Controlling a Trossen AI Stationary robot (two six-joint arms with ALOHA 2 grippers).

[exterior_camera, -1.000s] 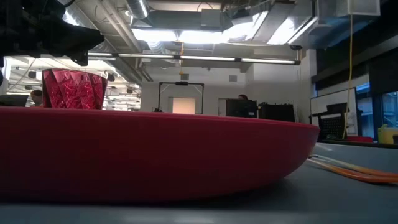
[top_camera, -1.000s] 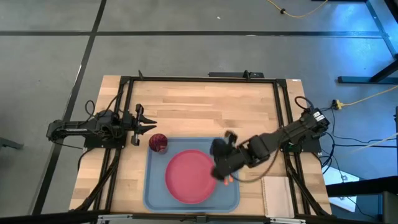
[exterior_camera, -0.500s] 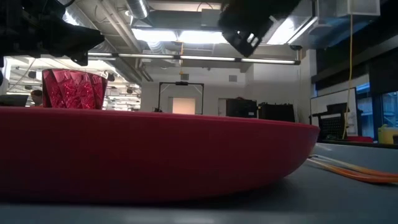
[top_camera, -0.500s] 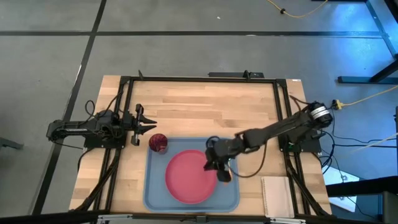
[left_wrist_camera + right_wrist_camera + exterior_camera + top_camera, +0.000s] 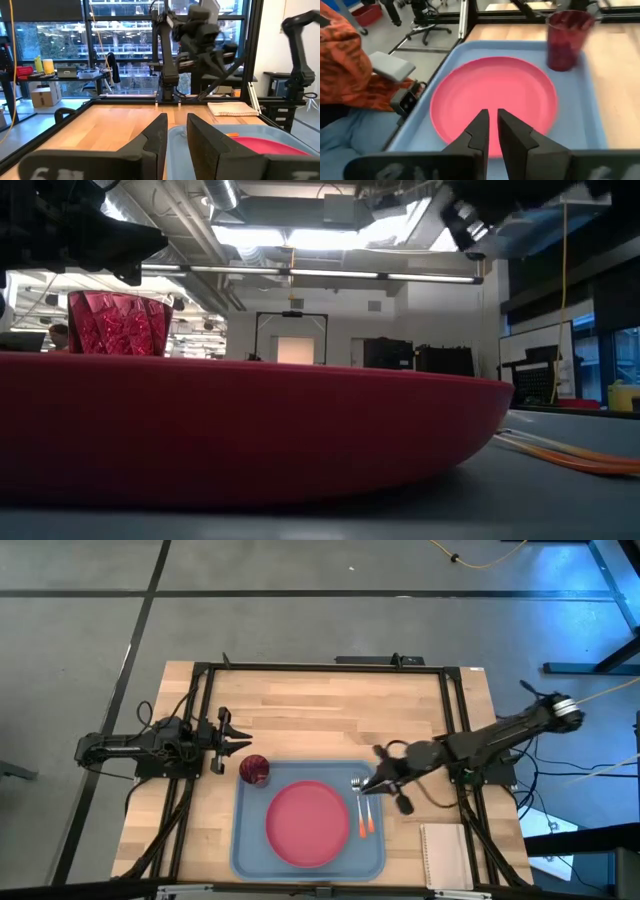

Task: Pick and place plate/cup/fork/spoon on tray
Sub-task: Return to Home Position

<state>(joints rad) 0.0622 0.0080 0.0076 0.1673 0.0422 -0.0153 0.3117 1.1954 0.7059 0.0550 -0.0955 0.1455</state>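
A light wooden tabletop (image 5: 320, 710) in a black frame is seen on a grey floor. On it lies the large light blue rectangular plastic tray (image 5: 245, 860), from which all else is placed. The round pink-red plastic plate (image 5: 308, 823) is set at the tray's middle. The small dark red plastic cup (image 5: 254, 770) stands in the tray's corner nearest the left arm. The orange-handled metal fork (image 5: 357, 786) and orange-handled spoon (image 5: 368, 825) lie side by side between the plate and the tray's rim on the right arm's side. All four are judged placed.

The right jaws are held over that rim, by the cutlery's silver ends, parted by a narrow gap with nothing held. The left jaws are parked off the tray beside the cup's corner, likewise narrowly parted and empty.

For the return home, the right arm is best raised before being drawn back, so that the cutlery is not brushed and the small white notepad (image 5: 443, 855) outside the tray is cleared.

Only the high view shows the cutlery's order. In the low view the plate hides most of the cutlery, with only orange handle ends showing past it. The right wrist view shows no cutlery.
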